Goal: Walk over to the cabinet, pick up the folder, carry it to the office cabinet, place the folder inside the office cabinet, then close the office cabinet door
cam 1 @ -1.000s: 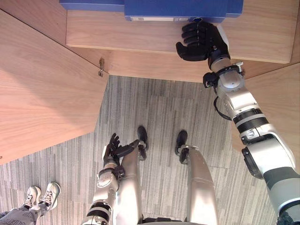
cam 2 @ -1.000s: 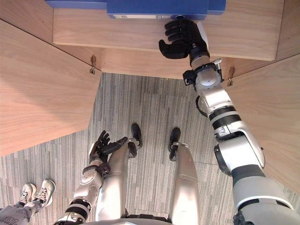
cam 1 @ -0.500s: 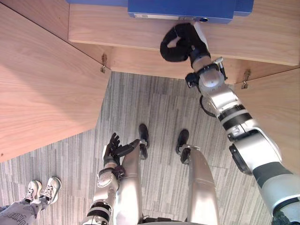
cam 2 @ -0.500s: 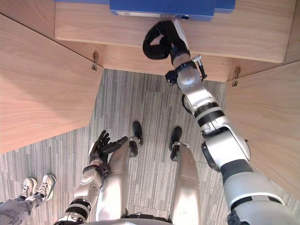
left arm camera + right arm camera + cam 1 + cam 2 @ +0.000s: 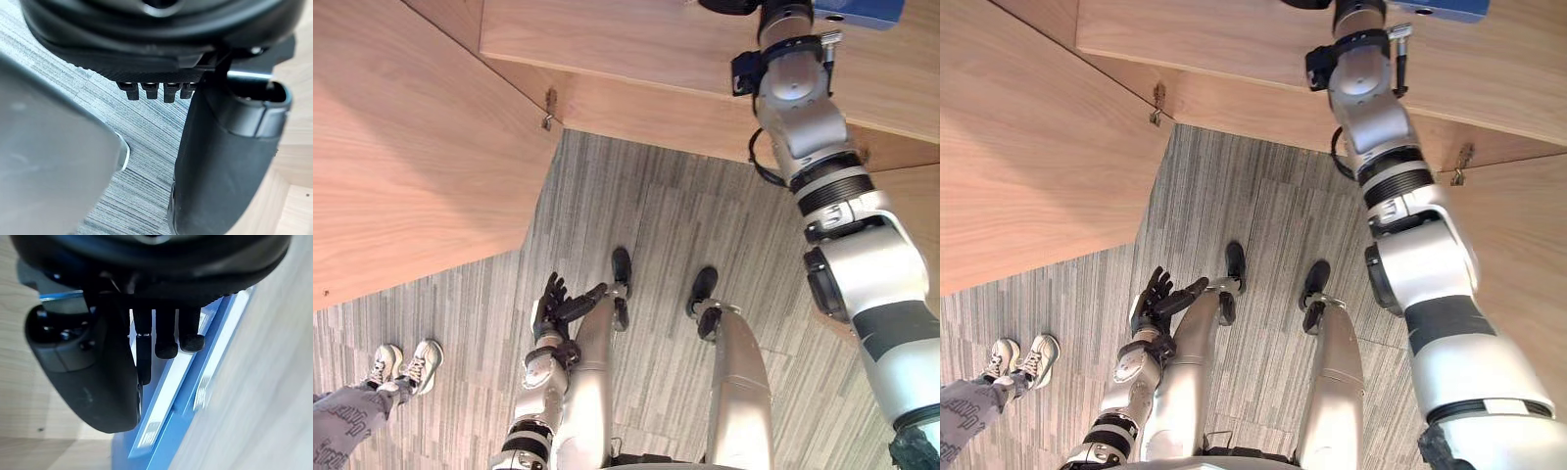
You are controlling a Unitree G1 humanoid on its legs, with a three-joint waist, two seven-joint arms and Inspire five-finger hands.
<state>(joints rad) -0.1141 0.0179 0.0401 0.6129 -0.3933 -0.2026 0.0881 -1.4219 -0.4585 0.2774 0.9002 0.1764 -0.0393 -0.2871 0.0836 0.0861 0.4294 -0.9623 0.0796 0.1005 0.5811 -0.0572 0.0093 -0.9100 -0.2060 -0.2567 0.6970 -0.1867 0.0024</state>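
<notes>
In the right wrist view the right hand is loosely clenched: its dark fingers curl down beside the thick thumb with nothing between them. Just past the fingertips lies the blue folder, flat and straight-edged, with pale glossy strips running along its side. Whether the fingers touch it I cannot tell. The folder lies on the cabinet's pale wooden shelf, smooth and fine-grained. The eye views give what the wrist view leaves out (the arm reaching up to the shelf, the hand itself cut by the top edge). There, a corner of the folder lies on the shelf just beside the wrist, on the robot's right. From the shelf's left end an open cabinet door of the same light wood swings out towards the camera, hung on a small metal hinge. Below lies the floor, a grey carpet of fine stripes laid in panels. The left hand hangs low over it, released, with its fingers straight and spread. At the lower left corner stand a person's white shoes.
</notes>
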